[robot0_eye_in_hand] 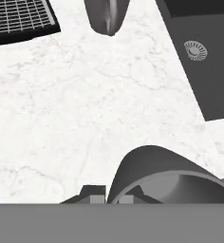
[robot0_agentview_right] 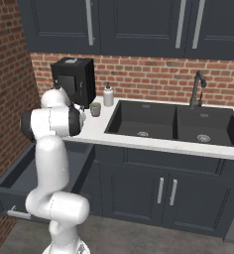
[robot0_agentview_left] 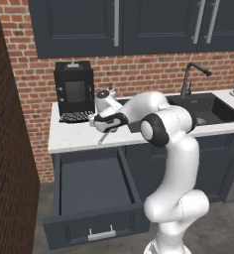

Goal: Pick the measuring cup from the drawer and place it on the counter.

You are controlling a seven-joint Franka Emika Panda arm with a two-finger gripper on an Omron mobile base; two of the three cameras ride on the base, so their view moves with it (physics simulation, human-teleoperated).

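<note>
Above the white, faintly marbled stone counter (robot0_agentview_left: 79, 136), left of its black double sink (robot0_agentview_right: 173, 124), the two-finger gripper (robot0_agentview_left: 105, 130) is closed on the small grey metal measuring cup (robot0_eye_in_hand: 168, 182); the cup's thin handle (robot0_agentview_left: 103, 138) slants down toward the slab's front edge; the wide dark slate-blue drawer (robot0_agentview_left: 91, 218) hangs open beneath; a black coffee machine (robot0_agentview_left: 74, 88) and a grey-green mug (robot0_agentview_right: 95, 109) stand behind.
</note>
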